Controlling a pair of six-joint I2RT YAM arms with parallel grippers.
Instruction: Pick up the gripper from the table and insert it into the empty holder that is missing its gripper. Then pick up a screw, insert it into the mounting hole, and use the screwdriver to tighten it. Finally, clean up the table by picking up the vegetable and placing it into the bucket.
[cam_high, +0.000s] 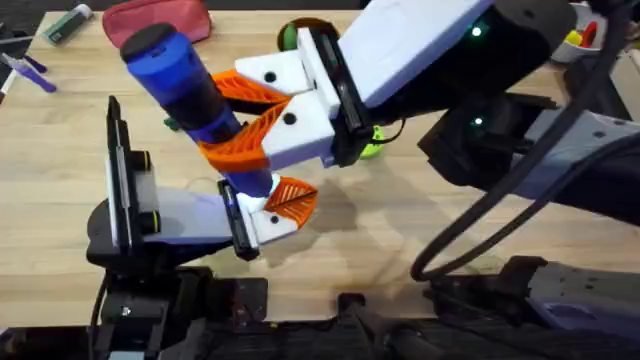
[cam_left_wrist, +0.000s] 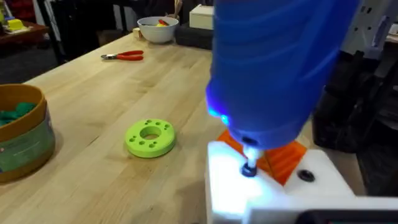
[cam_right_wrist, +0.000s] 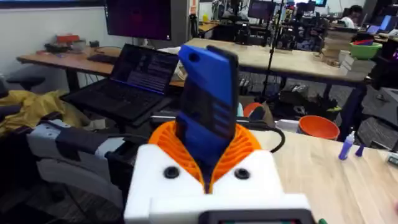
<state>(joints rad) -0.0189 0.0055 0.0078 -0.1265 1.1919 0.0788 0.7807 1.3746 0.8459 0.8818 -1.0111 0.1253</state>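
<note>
Screwdriver (cam_high: 180, 85): blue body, dark cap, standing near the centre of my overhead view, leaning toward 10 o'clock at its top. The right gripper (cam_high: 262, 117) has it clamped; I see both white fingers with orange ribbed pads (cam_high: 245, 88) pressed against the barrel from either side. In the right wrist view the same blue body (cam_right_wrist: 208, 112) rises out from between the orange pads (cam_right_wrist: 245, 146), jaws closed tight round it.

Tip end: in the left wrist view the screwdriver (cam_left_wrist: 273, 68) looms large, a blue glow at its lower rim, and its thin metal bit (cam_left_wrist: 250, 155) meets a dark screw (cam_left_wrist: 249, 169) seated in a white finger block (cam_left_wrist: 273, 186). An orange ribbed piece, the gripper (cam_left_wrist: 283, 163), sits on that block just behind the bit. A second dark screw head (cam_left_wrist: 305, 175) shows at about 3 o'clock from the first.

Left gripper (cam_high: 275, 205): at 6 o'clock from the screwdriver in the overhead view, a white finger with the orange pad beside the bit. I cannot tell how far its jaws stand apart.

Bucket (cam_left_wrist: 22, 134): tan with a green band, well off at 9 o'clock in the left wrist view, dark green vegetable (cam_left_wrist: 15, 113) lying inside it.

Also on the wooden table (cam_high: 60, 150): green disc (cam_left_wrist: 150, 137), red-handled pliers (cam_left_wrist: 124, 56), white bowl (cam_left_wrist: 158, 28).
</note>
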